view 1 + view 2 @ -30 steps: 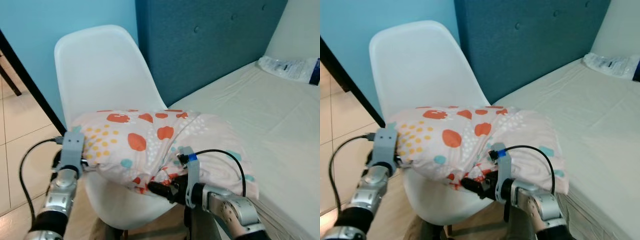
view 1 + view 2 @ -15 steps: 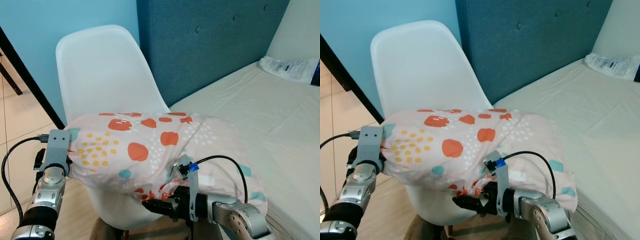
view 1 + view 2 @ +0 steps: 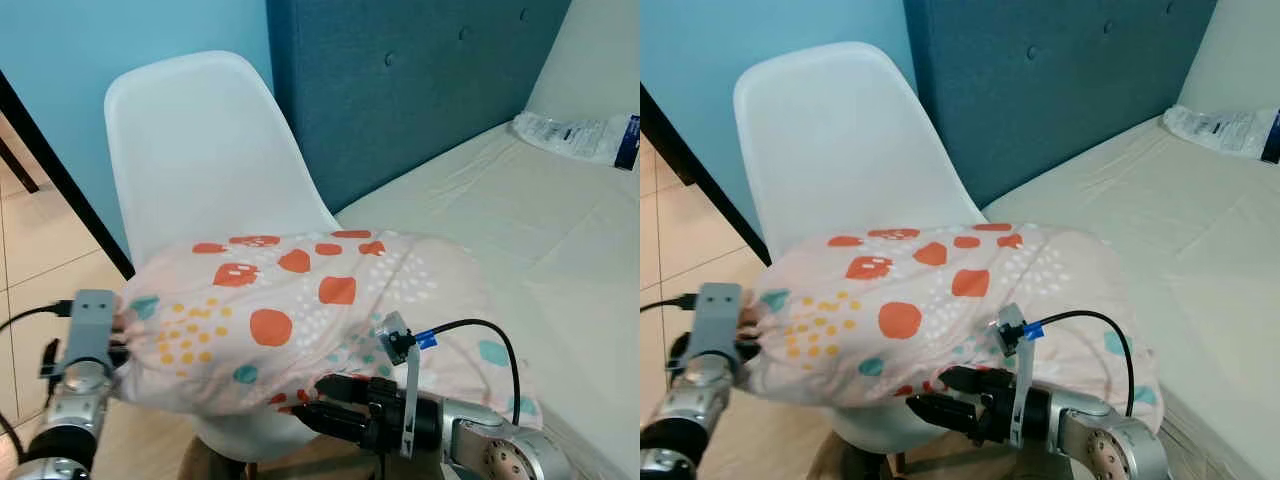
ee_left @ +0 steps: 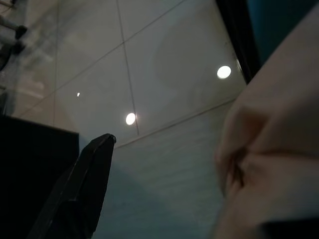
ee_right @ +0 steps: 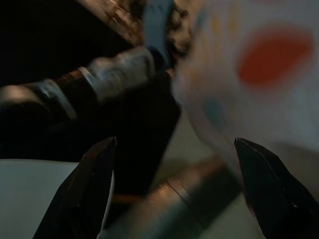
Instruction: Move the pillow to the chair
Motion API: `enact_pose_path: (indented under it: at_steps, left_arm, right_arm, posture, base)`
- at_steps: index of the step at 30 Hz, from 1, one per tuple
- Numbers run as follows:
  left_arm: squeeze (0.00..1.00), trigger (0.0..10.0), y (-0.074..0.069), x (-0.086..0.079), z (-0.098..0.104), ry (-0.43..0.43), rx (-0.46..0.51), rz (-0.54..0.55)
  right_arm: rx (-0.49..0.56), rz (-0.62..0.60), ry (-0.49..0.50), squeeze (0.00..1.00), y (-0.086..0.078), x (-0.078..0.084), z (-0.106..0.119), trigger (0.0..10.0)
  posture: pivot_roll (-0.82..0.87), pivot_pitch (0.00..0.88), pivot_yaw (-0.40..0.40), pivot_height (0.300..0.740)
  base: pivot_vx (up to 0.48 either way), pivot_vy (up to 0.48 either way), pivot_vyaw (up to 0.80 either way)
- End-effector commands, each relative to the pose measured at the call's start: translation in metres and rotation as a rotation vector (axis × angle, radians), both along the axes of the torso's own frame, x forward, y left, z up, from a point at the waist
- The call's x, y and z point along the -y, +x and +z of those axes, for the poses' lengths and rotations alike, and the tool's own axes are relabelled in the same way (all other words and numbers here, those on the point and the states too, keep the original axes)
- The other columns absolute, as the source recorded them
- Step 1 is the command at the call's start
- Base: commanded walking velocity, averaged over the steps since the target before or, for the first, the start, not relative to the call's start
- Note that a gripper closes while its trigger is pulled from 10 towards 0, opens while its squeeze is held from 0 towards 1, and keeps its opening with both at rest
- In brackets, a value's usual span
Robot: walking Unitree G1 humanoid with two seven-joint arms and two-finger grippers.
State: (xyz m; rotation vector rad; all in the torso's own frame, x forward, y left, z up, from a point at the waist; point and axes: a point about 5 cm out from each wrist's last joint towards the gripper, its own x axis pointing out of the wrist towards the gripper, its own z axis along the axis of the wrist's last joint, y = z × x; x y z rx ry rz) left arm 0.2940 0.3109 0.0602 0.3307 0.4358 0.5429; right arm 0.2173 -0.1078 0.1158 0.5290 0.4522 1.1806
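The pillow (image 3: 300, 300), pale pink with orange and yellow spots, lies across the seat of the white shell chair (image 3: 190, 140); its right end rests on the bed edge. My left gripper (image 3: 110, 345) is at the pillow's left corner. In the left wrist view one black finger (image 4: 84, 189) stands well apart from the creased pillow fabric (image 4: 279, 139), so the gripper is open. My right gripper (image 3: 315, 400) is low in front of the chair, just under the pillow's front edge. Its fingers (image 5: 94, 189) are spread wide with nothing between them.
The bed (image 3: 500, 190) with a beige sheet adjoins the chair on the right, backed by a dark blue headboard (image 3: 400, 80). A plastic packet (image 3: 565, 130) lies at the bed's far end. A black slanted bar (image 3: 60, 180) and tiled floor (image 3: 30, 270) are left of the chair.
The pillow has come down and leftward over the chair seat. My right gripper has let go of it and drawn back below its front edge. The left gripper has sunk lower and opened.
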Motion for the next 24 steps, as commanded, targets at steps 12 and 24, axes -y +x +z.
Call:
enact_pose_path:
  at_steps: [12,24]
  left_arm:
    - [0.00,10.0,0.034,0.082,0.045,0.075,0.196,-0.622]
    - [0.00,10.0,0.023,0.158,0.043,0.136,0.200,-1.149]
  right_arm:
    - [0.049,-0.213,0.066,0.00,0.024,0.012,0.007,10.0]
    - [0.058,-0.360,0.028,0.00,0.039,0.020,0.005,10.0]
  posture:
    - [-0.10,0.144,0.052,0.598]
    - [-0.11,0.153,0.060,0.598]
  base:
    - [0.000,0.000,0.00]
    - [0.000,0.000,0.00]
